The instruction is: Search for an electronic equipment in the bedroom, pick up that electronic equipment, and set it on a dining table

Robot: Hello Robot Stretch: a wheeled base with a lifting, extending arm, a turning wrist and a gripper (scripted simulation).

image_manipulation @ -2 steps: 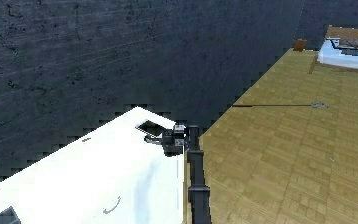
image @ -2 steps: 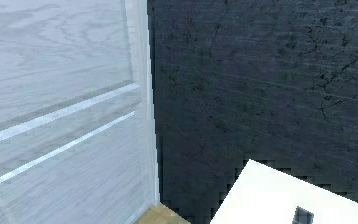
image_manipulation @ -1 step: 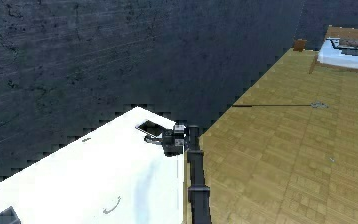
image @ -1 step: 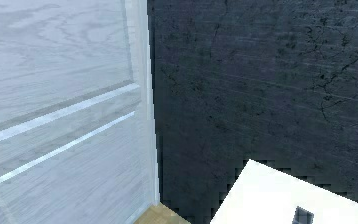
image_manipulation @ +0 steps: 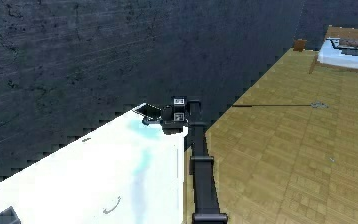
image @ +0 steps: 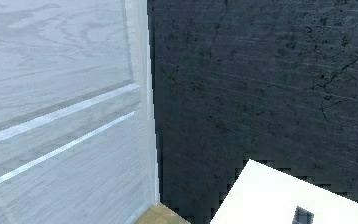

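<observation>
Dark and small, the gripper [image_manipulation: 144,109] sits at the far end of the arm [image_manipulation: 200,165], just left of the two white squares [image_manipulation: 177,104]. It is at the far corner of a white top [image_manipulation: 87,170], where a pale blue smear runs over the surface. I cannot make out its far end clearly, so I cannot tell its state, nor whether it holds anything. The arm rises from the bottom edge along the right side of the top.

On this top, near the arm side view's bottom left corner and well apart from the gripper, lies a small dark block [image_manipulation: 7,215] with lighter marks. A similar block shows in the forward view, on the white corner at the bottom right. Whether it is the electronic equipment I cannot tell. A thin grey curved thing [image_manipulation: 112,207] lies on the top too, nearer to the arm.

Behind the top stands a dark wall [image_manipulation: 87,60]. To the right of the arm is wooden floor [image_manipulation: 287,140]. Far off at the upper right stands a wood-framed piece [image_manipulation: 347,50] with a pale surface. In the forward view a white panelled door [image: 57,100] is on the left, beside the dark wall.
</observation>
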